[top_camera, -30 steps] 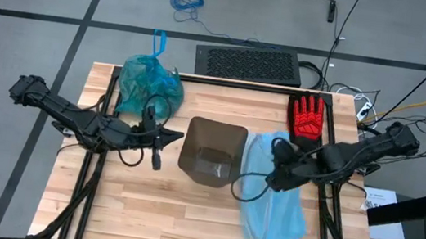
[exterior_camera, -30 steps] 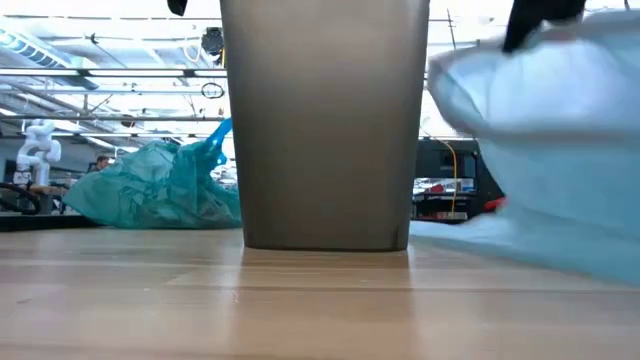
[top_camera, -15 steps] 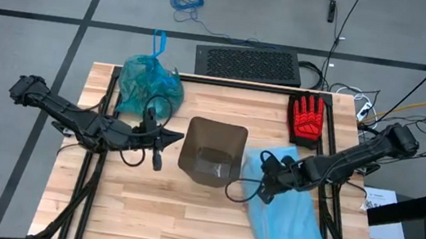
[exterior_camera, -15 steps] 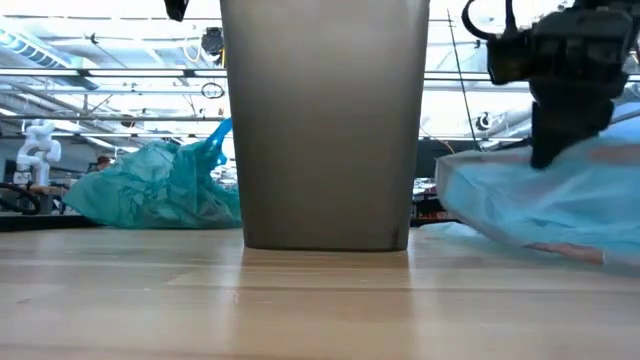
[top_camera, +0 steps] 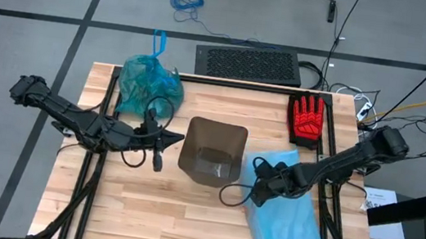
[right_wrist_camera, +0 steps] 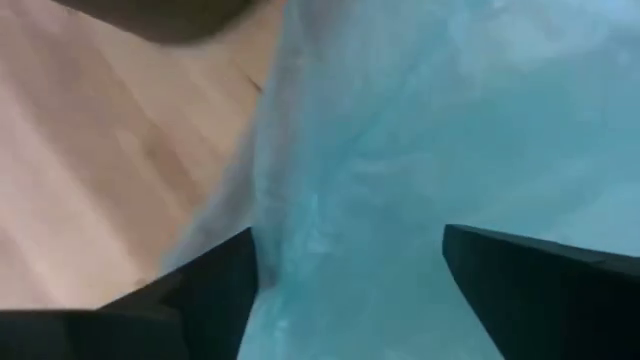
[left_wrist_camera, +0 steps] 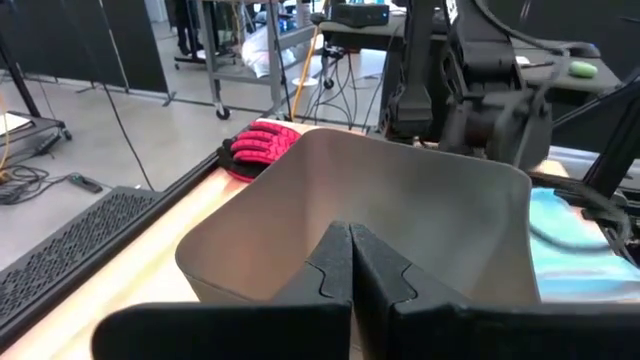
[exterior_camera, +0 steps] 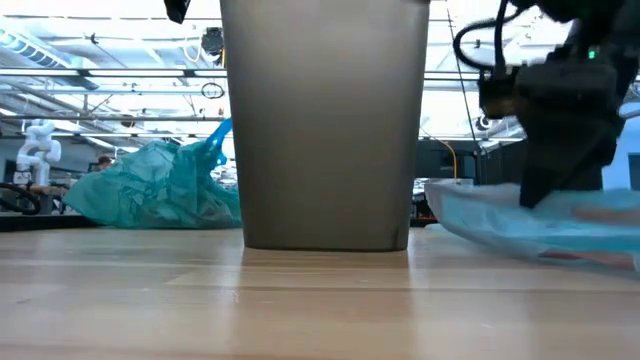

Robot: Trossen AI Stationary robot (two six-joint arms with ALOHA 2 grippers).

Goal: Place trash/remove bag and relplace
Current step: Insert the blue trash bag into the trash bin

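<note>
Two plastic bags lie on the wooden surface [top_camera: 144, 201], one on each side of a grey-brown bin [top_camera: 212, 152] that stands upright near the middle. The teal-green bag [top_camera: 150, 83] sits knotted and bulging at the far left corner, right up against the left arm; the low view shows it resting on the wood behind and to the side of the bin [exterior_camera: 325, 120]. The paler blue bag [top_camera: 287, 212] lies spread flat along the right side, reaching from just beside the bin toward the near right corner.

The right gripper [top_camera: 254, 193] is just above the blue bag's edge nearest the bin. Its wrist view shows the fingers [right_wrist_camera: 215, 290] released and spread wide, with the crinkled blue plastic [right_wrist_camera: 420, 140] lying between them and nothing pinched. In the low view this arm hovers just over the flattened bag [exterior_camera: 540, 225].

The left gripper [top_camera: 176, 139] hovers at the bin's left rim, its fingers [left_wrist_camera: 335, 265] clenched together on nothing, pointing into the bin's open mouth [left_wrist_camera: 400, 200].

A red glove [top_camera: 307, 118] lies at the far right corner.
</note>
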